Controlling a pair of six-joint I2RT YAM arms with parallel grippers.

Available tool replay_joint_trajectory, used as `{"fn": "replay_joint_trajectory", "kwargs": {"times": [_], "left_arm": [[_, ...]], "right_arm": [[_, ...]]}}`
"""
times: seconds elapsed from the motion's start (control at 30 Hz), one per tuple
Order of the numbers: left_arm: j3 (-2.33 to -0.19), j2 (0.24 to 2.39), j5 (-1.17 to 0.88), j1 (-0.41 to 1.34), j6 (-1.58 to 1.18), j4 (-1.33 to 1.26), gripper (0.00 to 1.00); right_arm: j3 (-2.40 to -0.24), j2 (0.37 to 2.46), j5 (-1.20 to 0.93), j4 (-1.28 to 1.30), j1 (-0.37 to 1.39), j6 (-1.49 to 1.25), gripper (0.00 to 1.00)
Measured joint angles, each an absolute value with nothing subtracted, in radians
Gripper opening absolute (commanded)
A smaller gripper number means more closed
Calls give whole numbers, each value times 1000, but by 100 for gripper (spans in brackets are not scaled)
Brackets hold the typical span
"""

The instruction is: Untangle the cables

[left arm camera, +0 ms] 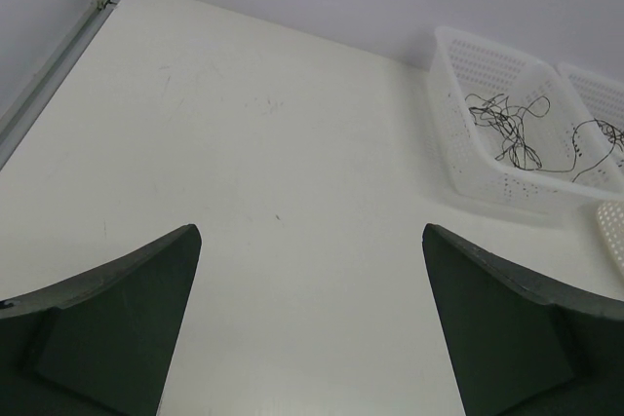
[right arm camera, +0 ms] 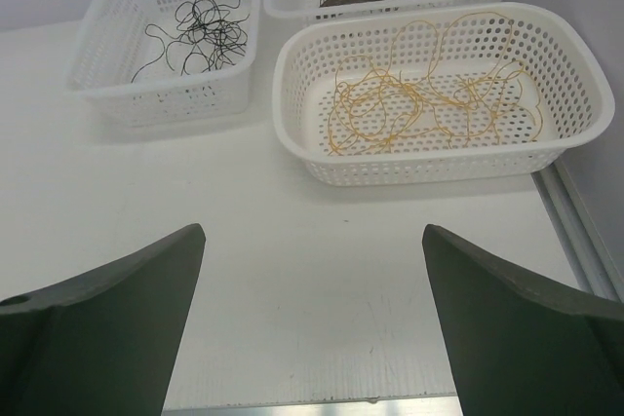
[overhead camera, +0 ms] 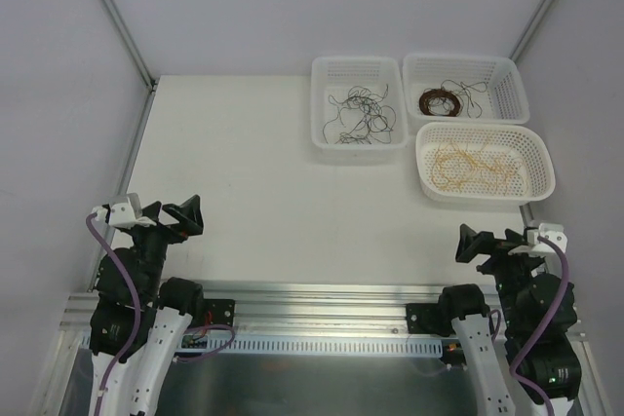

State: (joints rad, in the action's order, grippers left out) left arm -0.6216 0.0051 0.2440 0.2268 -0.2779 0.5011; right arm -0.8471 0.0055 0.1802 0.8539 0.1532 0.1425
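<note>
Table (overhead camera: 263,192) was white, matte, walled in pale grey; baskets (overhead camera: 486,192) of cables (overhead camera: 468,165) sat upper right. My left gripper (overhead camera: 183,218) and right gripper (overhead camera: 475,244) gaped, empty.

The tabletop (overhead camera: 253,182) is matt off-white, smooth but faintly scuffed, with a ribbed bare-metal rail (overhead camera: 322,294) along its near edge. The baskets (right arm camera: 439,170) are perforated white plastic with a slight sheen, and the wires (right arm camera: 390,104) in them look thin and smooth. The left tool (left arm camera: 312,233) and right tool (right arm camera: 312,231) are dark, matt plastic.
</note>
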Motion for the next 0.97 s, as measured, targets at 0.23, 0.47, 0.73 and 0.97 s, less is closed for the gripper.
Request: {"fn": "replay_joint_trajectory", "kwargs": {"times": [0.23, 0.47, 0.73, 0.97], "left_arm": [[-622, 5, 245, 227, -281, 516, 99], [-622, 5, 248, 227, -281, 521, 99], [-622, 5, 268, 227, -281, 522, 99], [-622, 5, 272, 227, -281, 522, 99]], "right_arm": [[-797, 5, 199, 845, 163, 153, 100], [-765, 5, 201, 840, 176, 154, 100], [-756, 5, 202, 831, 182, 154, 99], [-755, 5, 202, 819, 189, 154, 100]]}}
